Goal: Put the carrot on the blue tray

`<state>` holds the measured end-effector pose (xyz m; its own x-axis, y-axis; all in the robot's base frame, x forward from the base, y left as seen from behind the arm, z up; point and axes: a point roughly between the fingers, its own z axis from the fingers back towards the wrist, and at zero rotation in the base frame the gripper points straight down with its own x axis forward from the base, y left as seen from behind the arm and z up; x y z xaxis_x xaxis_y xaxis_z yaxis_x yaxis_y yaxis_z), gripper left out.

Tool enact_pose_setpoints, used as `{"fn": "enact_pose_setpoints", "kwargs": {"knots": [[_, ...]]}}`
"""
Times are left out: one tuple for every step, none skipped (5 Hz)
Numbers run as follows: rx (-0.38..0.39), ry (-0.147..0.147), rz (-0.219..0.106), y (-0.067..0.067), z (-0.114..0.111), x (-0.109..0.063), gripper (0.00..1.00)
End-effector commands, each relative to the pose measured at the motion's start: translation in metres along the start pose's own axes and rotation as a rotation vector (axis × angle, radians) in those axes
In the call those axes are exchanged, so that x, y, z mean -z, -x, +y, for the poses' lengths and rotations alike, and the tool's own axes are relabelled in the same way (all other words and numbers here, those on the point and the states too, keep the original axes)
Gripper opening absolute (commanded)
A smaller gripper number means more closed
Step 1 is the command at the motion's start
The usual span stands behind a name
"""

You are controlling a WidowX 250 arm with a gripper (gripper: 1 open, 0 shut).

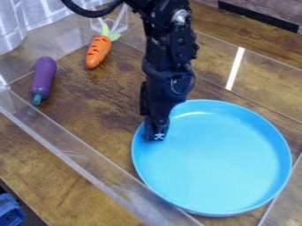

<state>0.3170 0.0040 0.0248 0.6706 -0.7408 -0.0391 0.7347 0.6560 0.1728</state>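
Pincer (157, 134) low over blue tray (236, 190) rim, state I cannot tell | carrot (98, 50) on surface, well apart at 11 o'clock | long axis near 12–6, leaves far.

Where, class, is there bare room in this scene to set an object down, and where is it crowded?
Most of the blue tray is bare, from its centre to its right rim. Open wood lies between the eggplant and the arm's base. It is crowded at the tray's left edge, where the gripper hangs, and near the carrot at the back.
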Motion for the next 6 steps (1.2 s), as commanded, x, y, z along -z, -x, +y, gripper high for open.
{"fn": "enact_pose_setpoints", "kwargs": {"knots": [[-0.053, -0.016, -0.003, 0.0, 0.0092, 0.001, 0.0], [-0.108, -0.011, 0.007, -0.0045, 0.0078, 0.0057, 0.0], [-0.065, -0.01, -0.002, -0.0057, 0.0106, 0.0098, 0.0], [-0.014, -0.014, -0.014, -0.0066, 0.013, 0.0098, 0.0], [0.038, -0.018, -0.025, -0.0076, 0.0155, 0.0102, 0.0], [0.026, -0.02, -0.024, -0.0041, 0.016, 0.0058, 0.0]]}}
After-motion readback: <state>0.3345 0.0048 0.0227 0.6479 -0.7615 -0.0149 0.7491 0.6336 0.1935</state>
